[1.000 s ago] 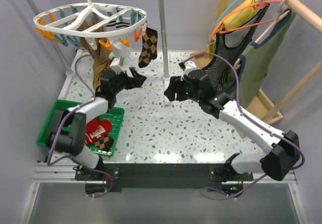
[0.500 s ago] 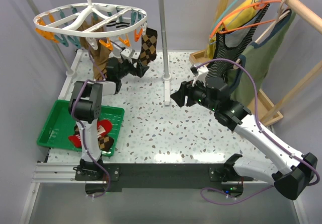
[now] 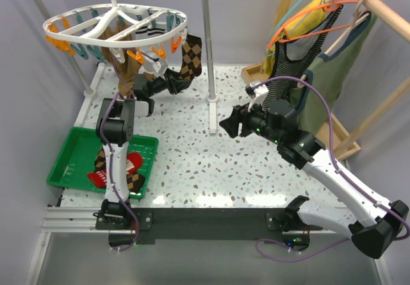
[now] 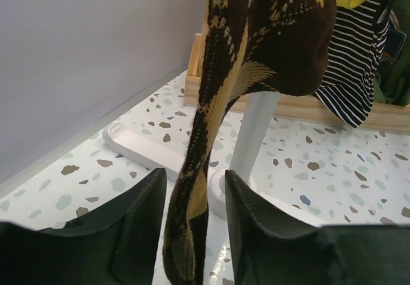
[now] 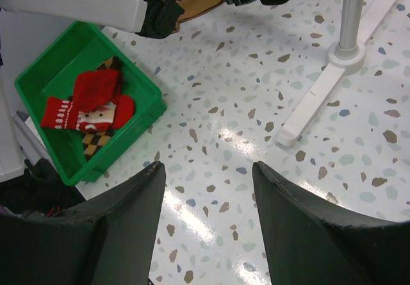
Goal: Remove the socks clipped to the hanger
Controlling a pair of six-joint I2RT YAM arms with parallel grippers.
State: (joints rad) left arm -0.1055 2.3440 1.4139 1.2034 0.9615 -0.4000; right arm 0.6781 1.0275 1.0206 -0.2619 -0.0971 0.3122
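The white oval hanger [image 3: 64,17] hangs at the back left, orange and teal clips round its rim. A brown-and-black argyle sock [image 3: 189,57] is clipped at its right end, and a long tan-brown sock [image 3: 128,73] hangs further left. My left gripper [image 3: 181,80] reaches to the argyle sock's lower end. In the left wrist view the sock [image 4: 256,48] hangs between the gripper's [image 4: 195,176] fingers, with a thin gap on each side. My right gripper [image 3: 224,123] hovers open and empty over the table [image 5: 208,166].
A green tray [image 3: 64,160] at the near left holds a red sock [image 5: 96,93] and an argyle one [image 3: 134,181]. A white stand pole [image 3: 208,61] rises just right of the hanging sock. A striped top and a green garment [image 3: 320,61] hang on a wooden rack at the right.
My left arm has stretched back to the hanging argyle sock, and its jaws have narrowed around it. The right arm has shifted slightly to the right.
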